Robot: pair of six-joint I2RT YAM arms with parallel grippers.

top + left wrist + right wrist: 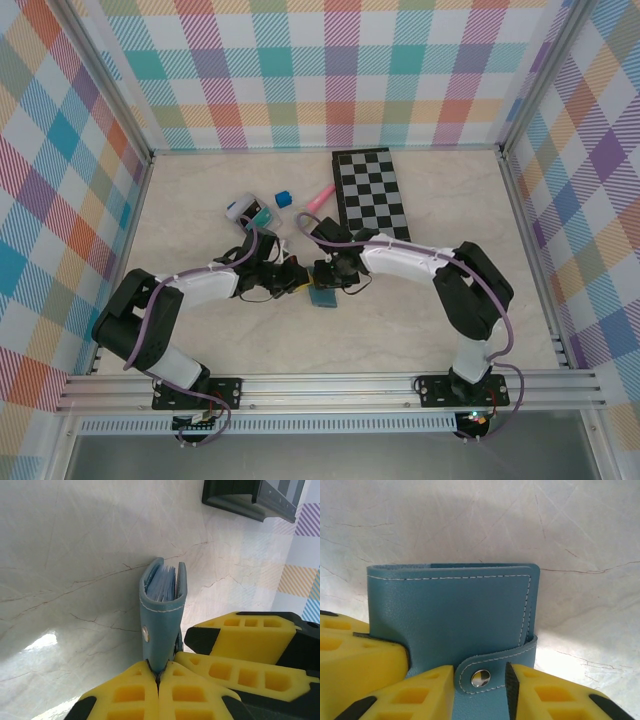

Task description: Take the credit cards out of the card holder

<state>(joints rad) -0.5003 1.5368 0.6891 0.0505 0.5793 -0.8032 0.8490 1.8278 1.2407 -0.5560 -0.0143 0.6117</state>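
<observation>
The card holder, a slate-blue folding wallet, is held in my left gripper, closed. In the left wrist view my left gripper is shut on the bottom edge of the card holder, and pale leaves show between its covers. The credit cards are hidden inside. In the right wrist view the snap strap is fastened across the cover. My right gripper is part open against that cover, one yellow fingertip on each side of the strap's metal stud. From above, the left gripper and right gripper meet at the holder.
A black-and-white chessboard lies behind and to the right. A pink object, a small blue block and a teal-and-white item sit behind the grippers. Plaid walls close in the table on three sides.
</observation>
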